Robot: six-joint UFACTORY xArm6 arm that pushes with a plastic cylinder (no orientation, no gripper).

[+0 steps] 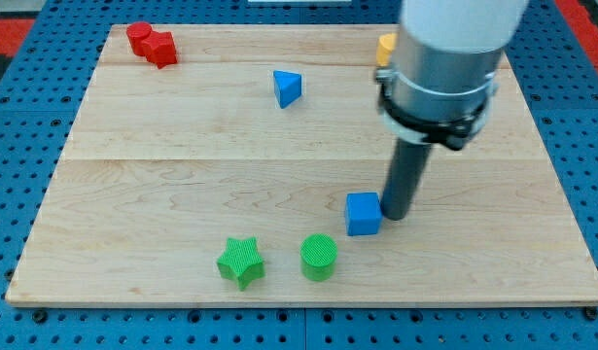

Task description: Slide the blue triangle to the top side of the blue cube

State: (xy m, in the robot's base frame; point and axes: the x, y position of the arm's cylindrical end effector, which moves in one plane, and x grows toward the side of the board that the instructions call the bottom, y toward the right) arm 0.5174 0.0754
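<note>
seen from above on a pale wooden board [182, 194] set over blue pegboard [26, 175]: my tip [396, 215], the plain lower end of a dark rod, no jaws to open or close and holding nothing, down at the board surface right of centre, just beside the right side of the blue cube [364, 214], touching or nearly so, contact too close to call. blue cube right of centre, in the lower half of the board. blue triangle [287, 87] well apart from it, up near the top edge and a little left of the cube's line, lying on its own with bare wood all round. two red blocks [151, 43] pressed together in the top left corner, shapes hard to make out. yellow block [386, 47] at the top edge toward the right, mostly hidden behind the grey arm housing [439, 68], shape not readable. green star [241, 262] and green cylinder [319, 257] side by side near the bottom edge, star on the left, cylinder just below and left of the cube, not touching it.
</note>
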